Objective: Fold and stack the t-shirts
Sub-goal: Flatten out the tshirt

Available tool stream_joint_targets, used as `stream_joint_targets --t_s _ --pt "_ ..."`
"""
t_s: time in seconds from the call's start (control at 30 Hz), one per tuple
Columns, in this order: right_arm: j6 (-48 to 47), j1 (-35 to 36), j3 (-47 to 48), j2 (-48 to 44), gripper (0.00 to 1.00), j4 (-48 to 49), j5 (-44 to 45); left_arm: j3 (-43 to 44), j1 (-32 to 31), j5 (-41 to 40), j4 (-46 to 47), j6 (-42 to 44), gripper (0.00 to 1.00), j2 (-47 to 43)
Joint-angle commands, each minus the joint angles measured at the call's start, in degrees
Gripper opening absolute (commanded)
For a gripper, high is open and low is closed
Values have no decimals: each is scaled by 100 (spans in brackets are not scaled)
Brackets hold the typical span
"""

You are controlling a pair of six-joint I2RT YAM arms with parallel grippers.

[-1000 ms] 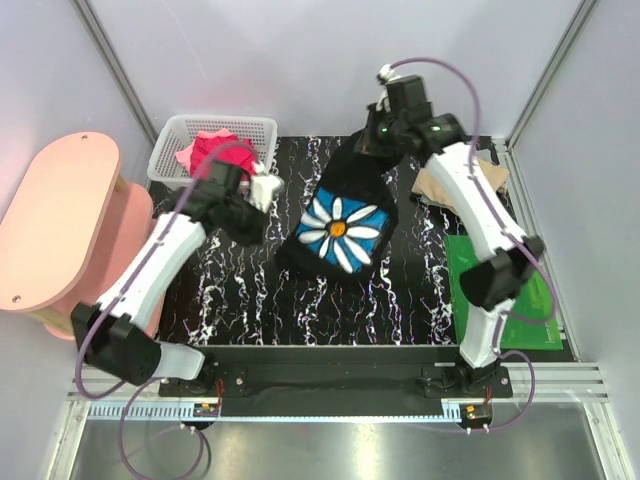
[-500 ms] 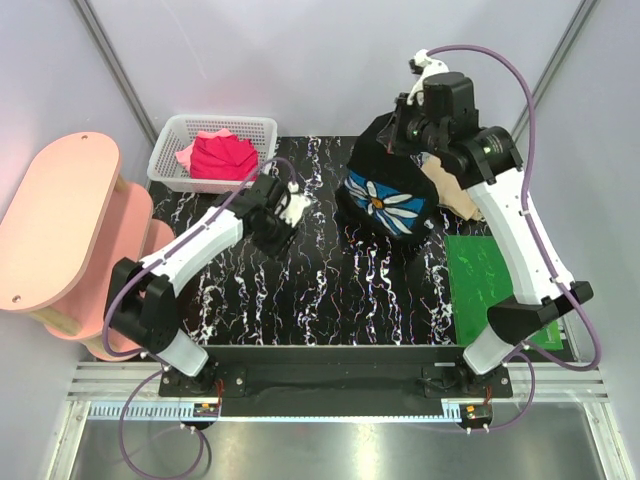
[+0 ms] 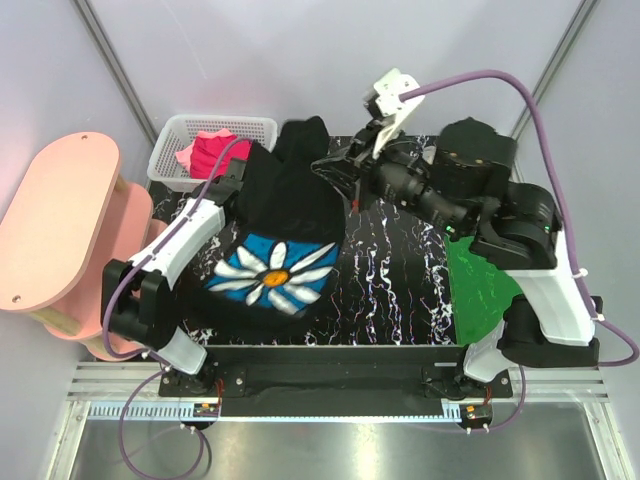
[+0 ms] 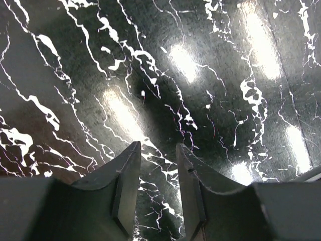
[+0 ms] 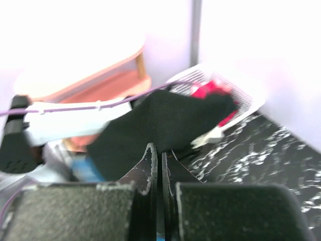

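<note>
Black daisy tee (image 3: 285,200) hangs over table (image 3: 400,290), left of centre, top edge pinched by right gripper (image 5: 156,150); left gripper (image 4: 157,149) spread, empty. Limp, light cloth, probably best taken at a free corner

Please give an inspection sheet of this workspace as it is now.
Surface: black marbled tabletop, partly under cloth.
Job's things: black daisy t-shirt held up, its print end low on the left; red and pink shirts in the white basket.
Clutter: green board, right side, partly hidden.
End effectors: right end effector shut on the t-shirt; left end effector open, empty.
Cables: purple cable arching high at the right.
Surroundings: pink stool at left.
</note>
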Motion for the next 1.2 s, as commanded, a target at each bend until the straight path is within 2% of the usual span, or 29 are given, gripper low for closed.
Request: stream_joint_targets --t_s 0.0,0.13,0.23,0.3,0.4,0.53,0.67,0.77,0.83,0.87,0.9,0.97,1.07,1.13,1.17 --pt "-599 58 348 -151 0 430 1281 -127 166 253 144 -77 38 -507" --pt "-837 58 -379 -125 0 492 2693 -241 246 271 109 -42 38 -770" --pt "-706 -73 -1195 -160 0 492 3162 -311 307 323 83 -25 38 -893" --pt "-278 -362 -1663 -291 0 492 2963 -329 351 332 74 2 37 -947" --pt "443 -1232 -2516 -555 0 527 2111 -364 413 376 57 28 36 -1026" --pt "569 -2041 -3228 -653 0 685 1592 -417 430 542 4 89 34 -1166" --pt "657 -2752 -3396 -328 0 782 1169 -408 413 745 -110 186 34 -1307" --pt "727 -2982 -3353 111 0 931 905 -390 230 825 -294 397 34 -1404" --pt "745 -3123 -3187 594 24 914 756 -460 -25 572 -365 572 34 -1526" --pt "736 -3141 -3125 770 35 905 738 -504 -383 483 -400 721 33 -1570" --pt "745 -3185 -3063 1076 75 862 772 -557 -596 360 -392 783 33 -1684" --pt "789 -3211 -2852 1376 98 809 965 -724 -1270 -149 -366 872 33 -1738" --pt "1113 -3282 -2422 1738 100 353 1168 -733 -1722 -599 -295 916 32 -1606" --pt "1543 -3282 -2560 1520 100 97 1099 -751 -1741 -817 -164 994 32 -1492" --pt "1788 -3273 -2735 1057 100 79 967 -751 -1741 -958 46 1099 32 -1440"
